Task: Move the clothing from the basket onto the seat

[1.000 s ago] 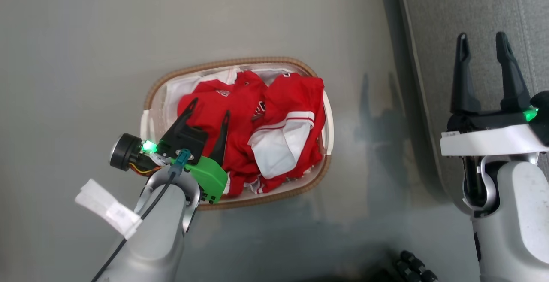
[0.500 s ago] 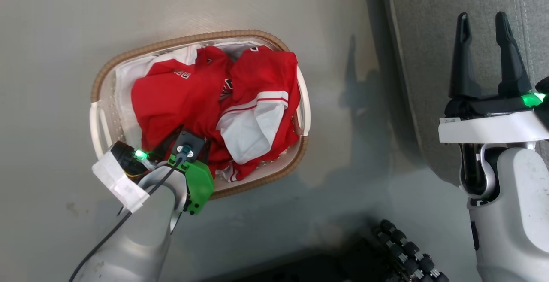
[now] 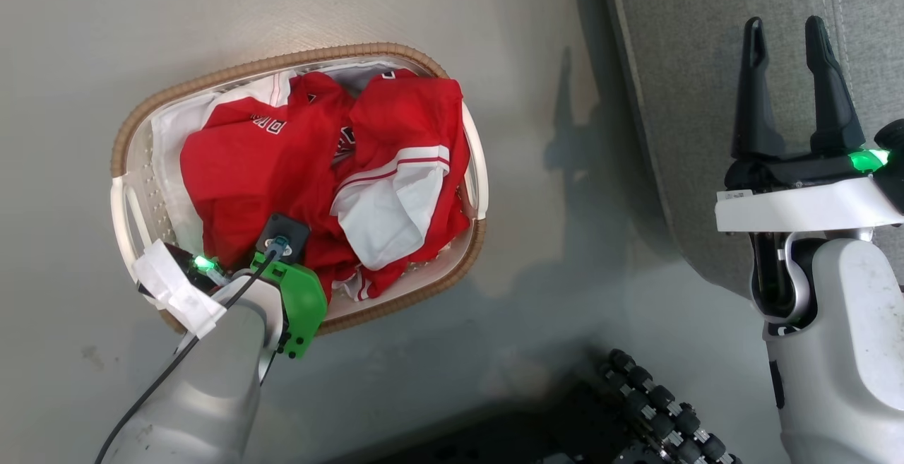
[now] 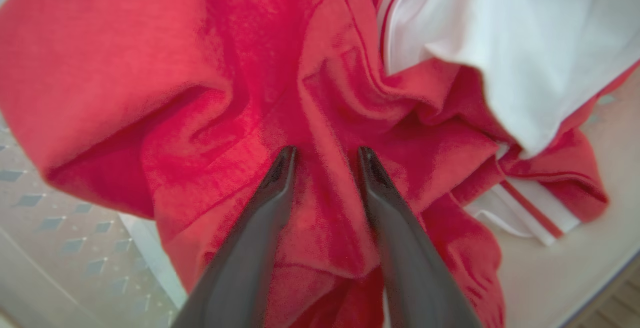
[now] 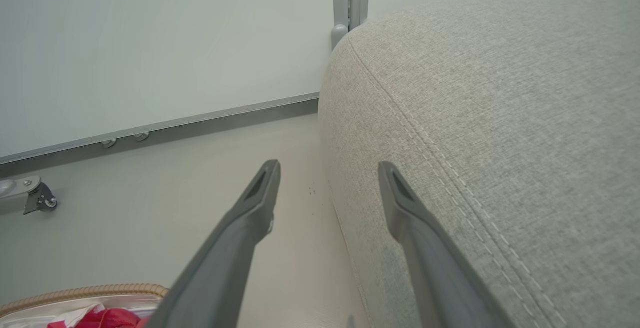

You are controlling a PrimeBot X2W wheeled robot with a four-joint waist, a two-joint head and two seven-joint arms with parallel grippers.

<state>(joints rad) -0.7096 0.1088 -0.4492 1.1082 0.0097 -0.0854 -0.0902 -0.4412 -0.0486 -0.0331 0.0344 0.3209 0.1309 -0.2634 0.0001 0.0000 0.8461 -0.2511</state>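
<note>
Left gripper (image 4: 326, 154): pointed down into the basket; fingers partway apart, tips pressed into cloth, a raised ridge of red fabric lodged between them. Whether that ridge is clamped cannot be told.
Clothing (image 4: 200, 68): found directly under and around the fingertips; red folds are bunched on both sides of the fingers. All of it is heaped in the basket, none on the seat.
White panel (image 4: 500, 43): seen beyond the tips and to their right, edged with thin stripes.
Basket (image 4: 50, 218): perforated white wall noted low and left of the fingers, close beside the cloth.
Right gripper (image 5: 328, 167): held wide apart, nothing between the fingers, no surface touched.
Seat (image 5: 500, 118): grey cushion spread under and beyond the right-hand finger, a stitched seam traced along its edge.
Floor (image 5: 175, 193): pale, seen under the left-hand finger, between seat and basket rim.
</note>
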